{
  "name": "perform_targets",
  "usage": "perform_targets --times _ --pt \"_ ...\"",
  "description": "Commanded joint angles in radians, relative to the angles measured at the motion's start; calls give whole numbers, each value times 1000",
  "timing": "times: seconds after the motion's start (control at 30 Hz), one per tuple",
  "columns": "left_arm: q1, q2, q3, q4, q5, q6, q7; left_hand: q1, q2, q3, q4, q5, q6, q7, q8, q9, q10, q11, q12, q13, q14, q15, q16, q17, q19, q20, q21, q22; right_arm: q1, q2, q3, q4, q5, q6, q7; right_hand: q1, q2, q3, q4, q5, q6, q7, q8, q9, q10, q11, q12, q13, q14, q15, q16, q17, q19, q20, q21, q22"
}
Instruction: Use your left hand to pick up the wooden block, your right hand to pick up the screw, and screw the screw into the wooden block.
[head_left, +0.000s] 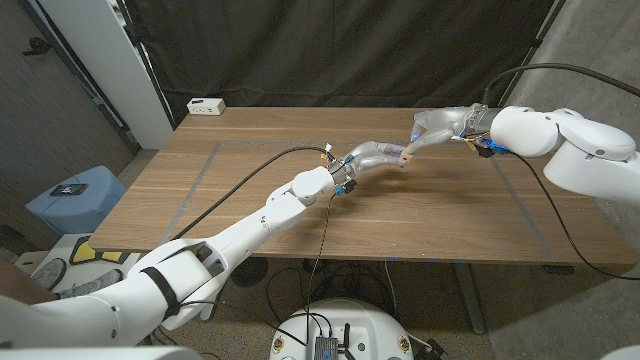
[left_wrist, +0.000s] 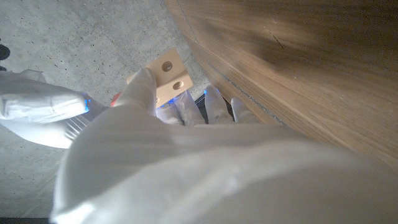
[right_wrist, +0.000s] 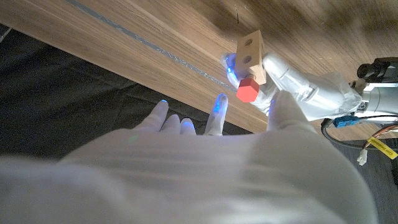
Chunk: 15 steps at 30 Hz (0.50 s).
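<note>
My left hand (head_left: 372, 157) is raised over the middle of the table and grips a small pale wooden block (left_wrist: 169, 78) with round holes in it. In the right wrist view the block (right_wrist: 250, 53) carries a red-headed screw (right_wrist: 247, 90) standing out of one end, with the left hand (right_wrist: 298, 87) behind it. My right hand (head_left: 437, 128) reaches in from the right, its tips just short of the block. Its fingers (right_wrist: 217, 107) are spread on either side of the screw head, and I see a gap to each. The red head (left_wrist: 115, 97) peeks out beside the right hand (left_wrist: 43, 115).
A white box (head_left: 206, 105) sits at the table's far left corner. Grey tape lines (head_left: 200, 175) mark a rectangle on the wooden top. A black cable (head_left: 280, 155) runs along my left arm. A blue stool (head_left: 75, 195) stands on the floor at the left.
</note>
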Motion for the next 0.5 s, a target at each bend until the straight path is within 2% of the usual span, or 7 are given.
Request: perform_targets --times 0.03,0.27,0.5 --pt "2 0 1 -3 2 -2 1 -9 5 6 0 4 11 1 9 5 -3 3 2 1 6 -52 -3 2 9 -2 4 2 -33 -15 27 19 32 48 -52 48 9 27 -4 17 16 -23 -1 -8 -4 -4 11 6 -6 -5 3 1 6 -7 6 1" --pt "1 2 1 -6 4 0 0 -11 5 6 1 4 10 3 8 5 -4 1 2 1 5 -51 -2 3 8 -1 4 2 -44 -8 26 29 25 62 -81 108 8 56 -10 21 67 -47 3 -29 12 -14 24 6 6 -14 11 -2 21 -14 10 1" --pt "0 1 1 -5 3 -1 -2 -10 3 6 -1 4 12 2 9 5 -3 1 2 1 6 -53 -2 3 8 -3 4 2 -37 9 15 41 13 72 -90 145 -1 73 -9 21 119 -51 10 -45 32 -19 33 6 18 -25 16 -4 34 -20 13 1"
